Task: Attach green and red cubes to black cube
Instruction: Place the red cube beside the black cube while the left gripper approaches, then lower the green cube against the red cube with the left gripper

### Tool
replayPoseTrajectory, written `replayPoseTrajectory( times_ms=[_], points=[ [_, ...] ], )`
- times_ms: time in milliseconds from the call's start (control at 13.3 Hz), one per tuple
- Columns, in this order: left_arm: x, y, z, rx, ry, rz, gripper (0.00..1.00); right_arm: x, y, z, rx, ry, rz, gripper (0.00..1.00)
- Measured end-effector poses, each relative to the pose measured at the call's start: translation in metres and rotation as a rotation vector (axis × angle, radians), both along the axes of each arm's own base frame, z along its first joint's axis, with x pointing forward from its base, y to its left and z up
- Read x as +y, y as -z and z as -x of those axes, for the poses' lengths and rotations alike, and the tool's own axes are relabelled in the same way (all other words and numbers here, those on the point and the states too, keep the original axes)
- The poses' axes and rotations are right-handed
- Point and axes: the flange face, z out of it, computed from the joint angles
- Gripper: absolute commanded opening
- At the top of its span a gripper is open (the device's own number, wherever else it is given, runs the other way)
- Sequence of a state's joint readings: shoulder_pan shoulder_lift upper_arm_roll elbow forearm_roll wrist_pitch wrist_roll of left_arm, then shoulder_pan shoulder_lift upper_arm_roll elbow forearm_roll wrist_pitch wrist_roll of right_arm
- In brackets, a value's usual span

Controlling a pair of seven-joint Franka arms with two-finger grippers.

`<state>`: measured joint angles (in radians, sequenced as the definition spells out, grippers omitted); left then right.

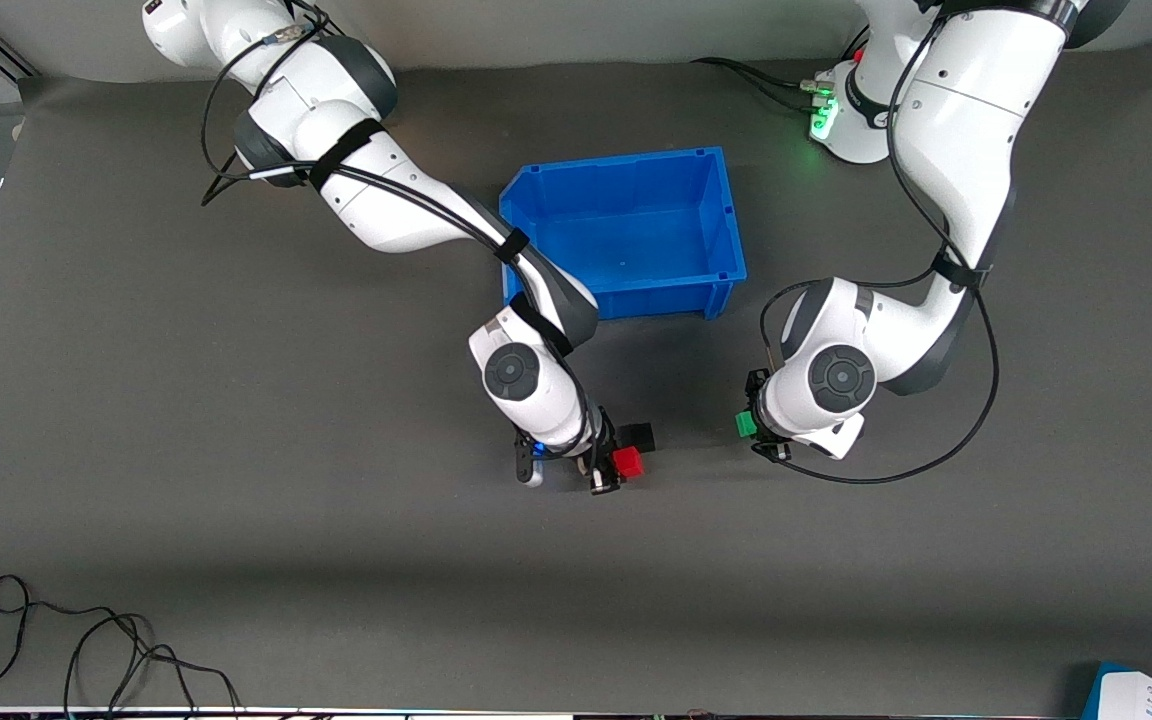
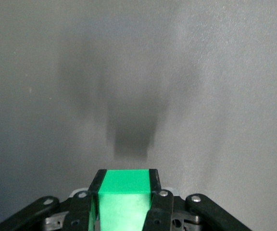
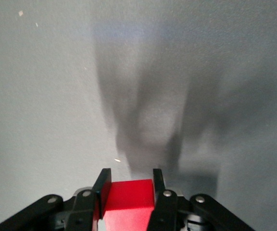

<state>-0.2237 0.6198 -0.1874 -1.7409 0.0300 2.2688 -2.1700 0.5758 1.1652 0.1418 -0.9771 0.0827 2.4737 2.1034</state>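
Fingers first: my right gripper (image 3: 129, 190) has its two black fingers (image 3: 102, 185) squeezed on the red cube (image 3: 128, 197), low in the middle of the right wrist view. My left gripper (image 2: 124, 185) has its fingers (image 2: 154, 180) squeezed on the green cube (image 2: 124, 192) the same way, low in the middle of the left wrist view. Both cubes are up off the gray table (image 1: 236, 520), and each wrist view shows a dark shadow on the mat under its cube.

In the front view, a little below the middle of the frame, I see the red cube (image 1: 627, 462) in my right gripper (image 1: 614, 465). The black cube (image 1: 639, 436) is just above it in that picture and looks very close, maybe touching; I cannot tell. The green cube (image 1: 745, 424) sits in my left gripper (image 1: 754, 428), off to the right of the black cube with a clear gap of bare mat between them.

So my right arm is the nearer one. I think the green cube has to travel sideways, toward the frame's left, to reach the black cube.

Only the front view shows the black cube and the blue bin (image 1: 636, 290) in the upper middle. The wrist views show my grip up close but no black cube at all.
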Motion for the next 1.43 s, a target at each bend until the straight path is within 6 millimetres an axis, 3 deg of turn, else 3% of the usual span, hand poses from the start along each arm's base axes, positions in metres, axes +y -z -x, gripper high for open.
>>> replayPoseTrajectory(
  times_ms=[376,752,1203,1429],
  points=[
    [0.002,0.000,-0.001,0.000,-0.003,-0.001,0.00,-0.005,-0.005,-0.011,0.040,0.228,-0.119,0.17],
    [0.002,-0.002,-0.002,-0.004,-0.003,0.000,0.00,0.009,-0.011,-0.004,0.122,0.428,-0.214,0.17],
    [0.006,-0.012,-0.013,-0.027,-0.014,0.009,0.00,0.016,0.024,0.007,0.128,0.502,-0.265,0.18],
    [0.005,-0.014,-0.017,-0.035,-0.016,0.013,0.00,0.025,0.032,0.016,0.129,0.499,-0.273,0.18]
  ],
)
